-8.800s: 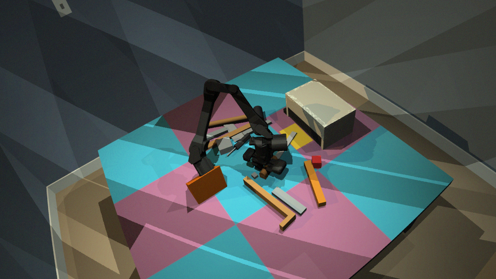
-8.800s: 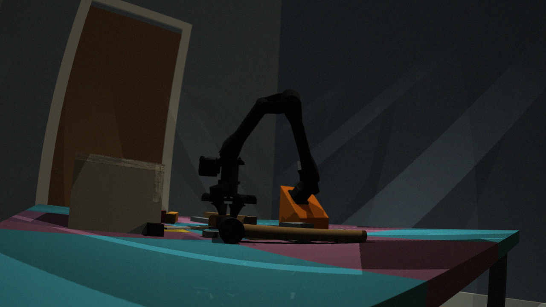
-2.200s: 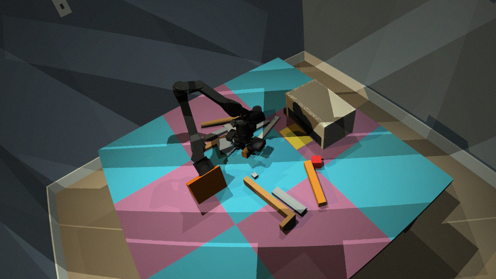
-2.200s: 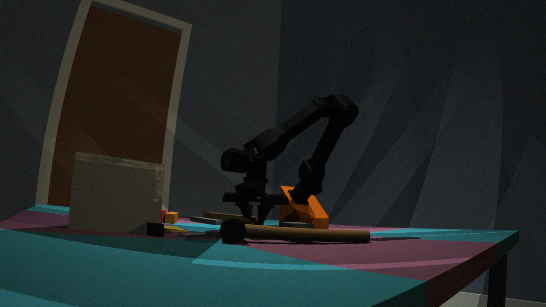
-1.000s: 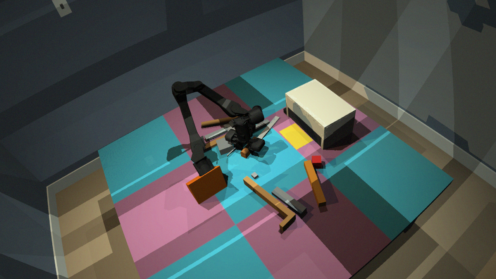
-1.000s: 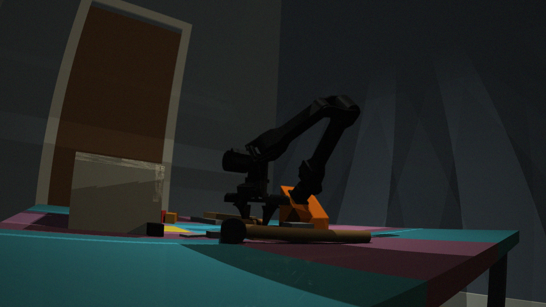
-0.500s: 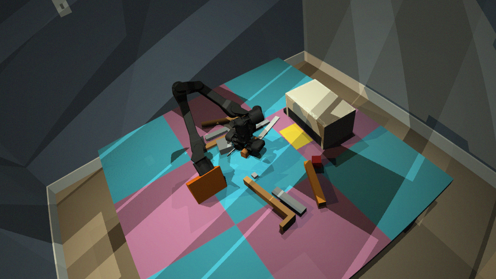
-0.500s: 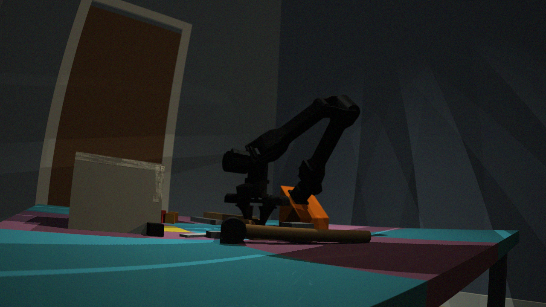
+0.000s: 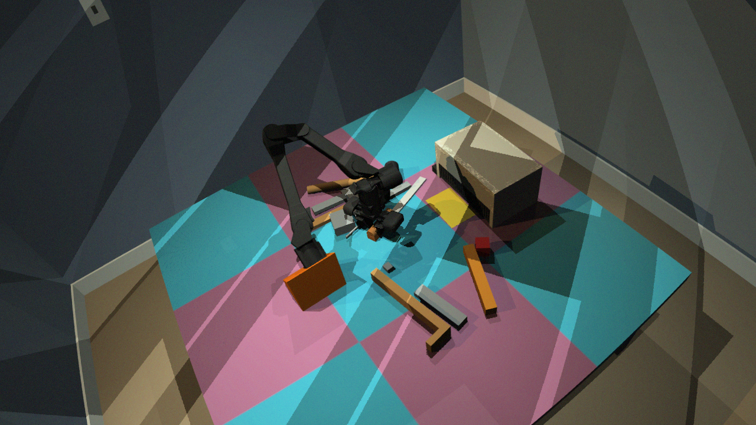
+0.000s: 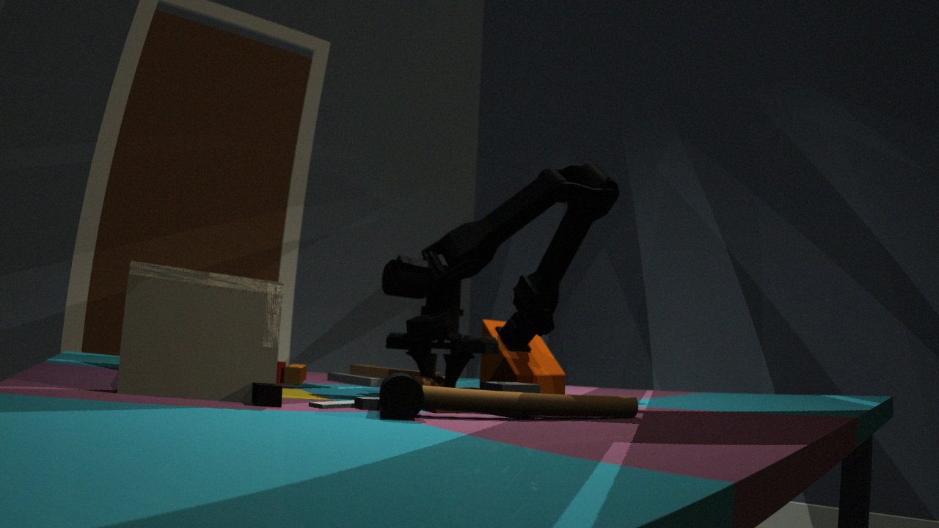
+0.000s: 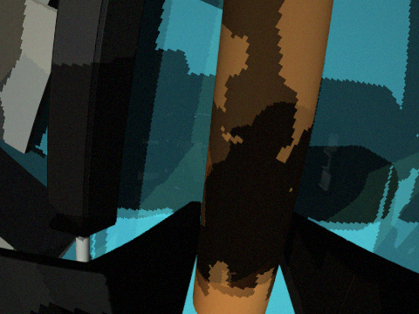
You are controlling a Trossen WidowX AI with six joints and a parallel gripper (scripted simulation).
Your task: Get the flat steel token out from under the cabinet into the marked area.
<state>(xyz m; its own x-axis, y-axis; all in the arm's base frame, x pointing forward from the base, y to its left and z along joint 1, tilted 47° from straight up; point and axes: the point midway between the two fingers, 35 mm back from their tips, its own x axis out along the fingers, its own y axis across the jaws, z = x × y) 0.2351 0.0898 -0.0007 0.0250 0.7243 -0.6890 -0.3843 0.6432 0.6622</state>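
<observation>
The cabinet stands at the back right, with dark vent slots low on its front. The token cannot be made out in any view. The yellow marked area lies in front of the cabinet. My gripper is low over the table, left of the marked area in the top view. It is shut on a round orange-brown rod, with one finger on each side of it in the wrist view. The rod's far end is hidden.
A brown rod with a black head and grey strips lie behind the gripper. A pale strip lies near the marked area. A red cube, an orange bar, an L-shaped bar, a grey bar and a small grey block lie nearer the camera.
</observation>
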